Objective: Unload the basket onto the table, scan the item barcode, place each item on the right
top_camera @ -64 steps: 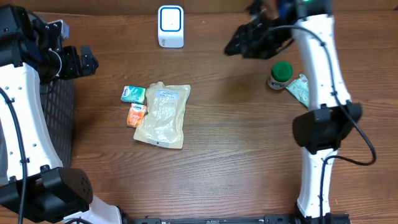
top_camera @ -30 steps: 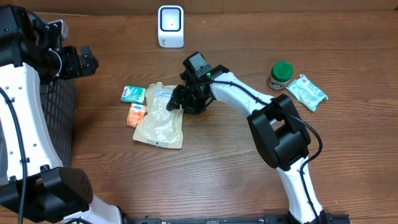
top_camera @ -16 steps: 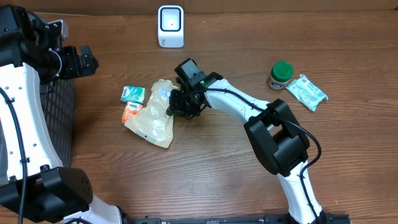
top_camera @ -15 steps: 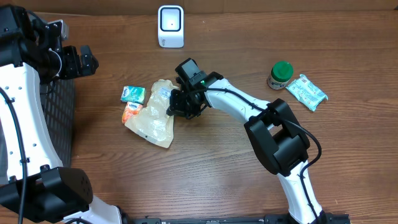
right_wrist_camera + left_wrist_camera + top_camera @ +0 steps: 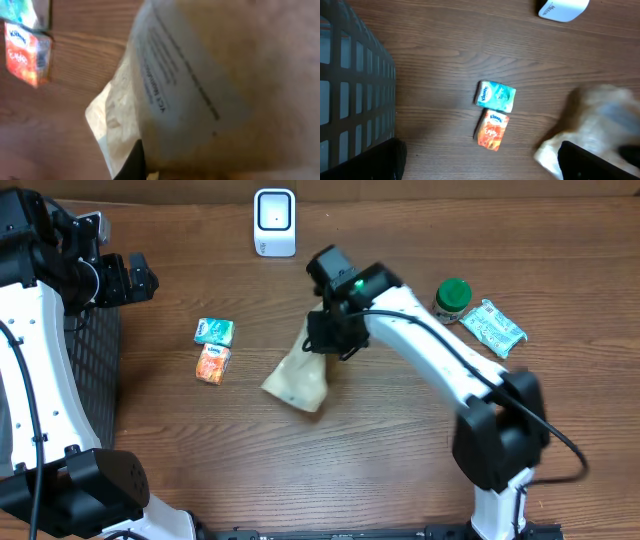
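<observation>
Right claw [image 5: 325,340] clamped on pouch [image 5: 298,378] (one end); left claw [image 5: 138,277] agape.

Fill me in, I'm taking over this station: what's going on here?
The right gripper is shut on the tan pouch, holding it by one end over the table, short of the white scanner. The left gripper hangs open and empty near the black basket. The teal tissue pack and orange tissue pack lie untouched.

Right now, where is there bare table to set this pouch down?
Bare: the wide wooden strip along the near edge, below the tan plastic pouch; also the gap between that pouch and the teal tissue pack and orange tissue pack. Crowded: the far right, by the green-lidded jar and teal wipes packet.
</observation>
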